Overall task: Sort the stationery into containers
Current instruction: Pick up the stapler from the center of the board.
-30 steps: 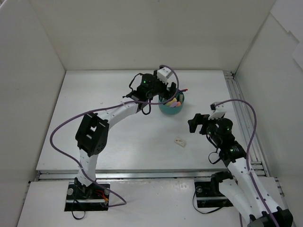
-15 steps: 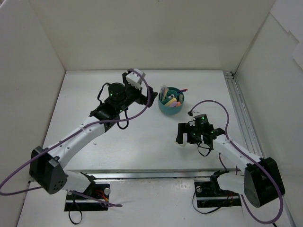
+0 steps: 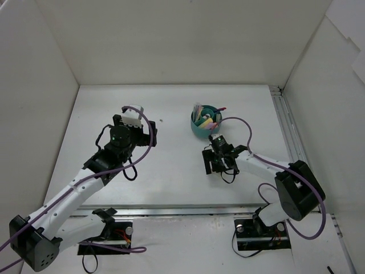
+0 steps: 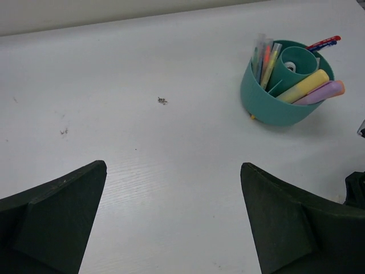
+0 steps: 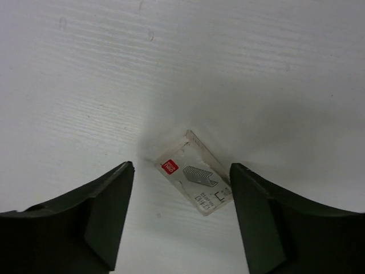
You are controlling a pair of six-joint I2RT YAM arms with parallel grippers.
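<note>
The teal cup (image 3: pixel 206 123) stands at the back middle of the table and holds pens and highlighters. In the left wrist view the cup (image 4: pixel 274 105) shows a yellow highlighter (image 4: pixel 303 87), a purple one (image 4: pixel 323 92) and several pens (image 4: pixel 264 56). A small white staple box (image 5: pixel 194 178) with a red logo lies flat on the table between the open jaws of my right gripper (image 5: pixel 181 169). In the top view my right gripper (image 3: pixel 213 163) is low over that spot and hides the box. My left gripper (image 3: pixel 149 132) is open and empty, left of the cup.
White walls close in the table on the left, back and right. A metal rail (image 3: pixel 290 142) runs along the right edge. Small dark specks (image 4: pixel 162 100) lie on the table. The right arm's edge (image 4: pixel 356 191) shows in the left wrist view.
My left gripper has pulled back from the cup to the left and nearer. My right gripper has moved left and down over the small box.
</note>
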